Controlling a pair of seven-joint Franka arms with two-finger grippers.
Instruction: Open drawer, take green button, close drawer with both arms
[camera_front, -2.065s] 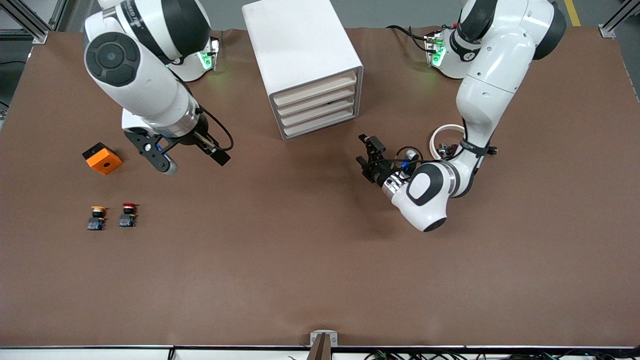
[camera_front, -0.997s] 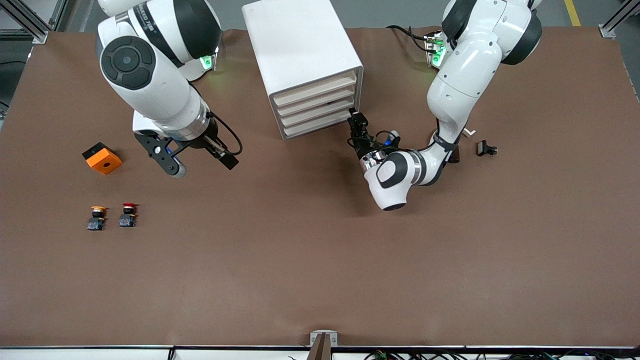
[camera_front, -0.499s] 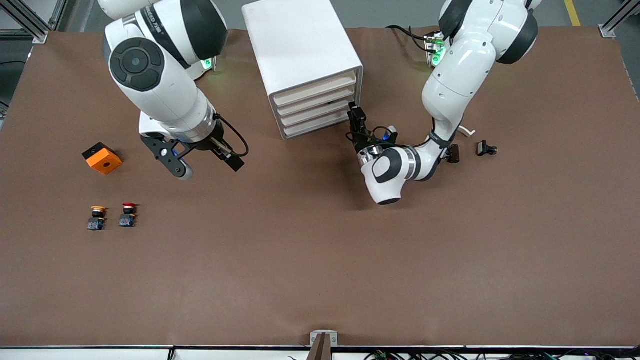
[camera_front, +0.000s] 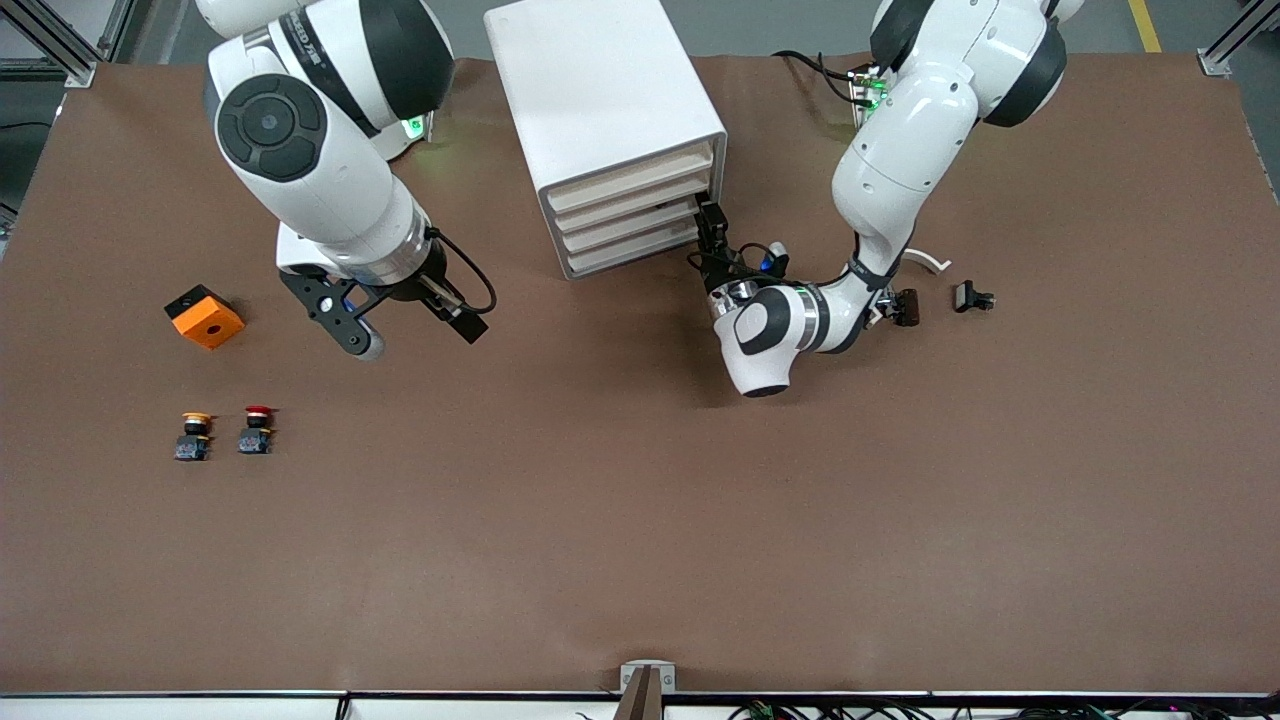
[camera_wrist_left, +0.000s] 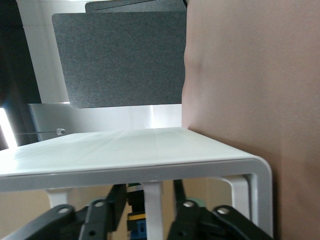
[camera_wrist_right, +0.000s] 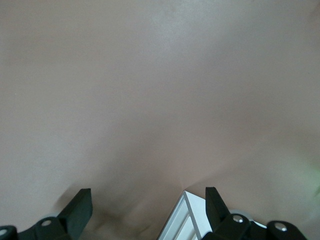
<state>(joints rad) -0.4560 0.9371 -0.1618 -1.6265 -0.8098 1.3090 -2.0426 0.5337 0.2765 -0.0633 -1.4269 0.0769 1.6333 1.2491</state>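
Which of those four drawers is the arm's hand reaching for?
The left hand is at the third drawer down in the cabinet, at its corner.

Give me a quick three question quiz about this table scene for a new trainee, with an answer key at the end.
1. True or false: every drawer of the white cabinet looks closed.
2. Which end effector is at the cabinet's drawer fronts? A) left B) right
3. Fill in: the orange block lies toward the ____ arm's end of the table.

Key:
1. True.
2. A. The left end effector is at the drawer fronts; the right end effector hangs open over bare table.
3. Right. It lies farther from the front camera than the yellow button and red button.
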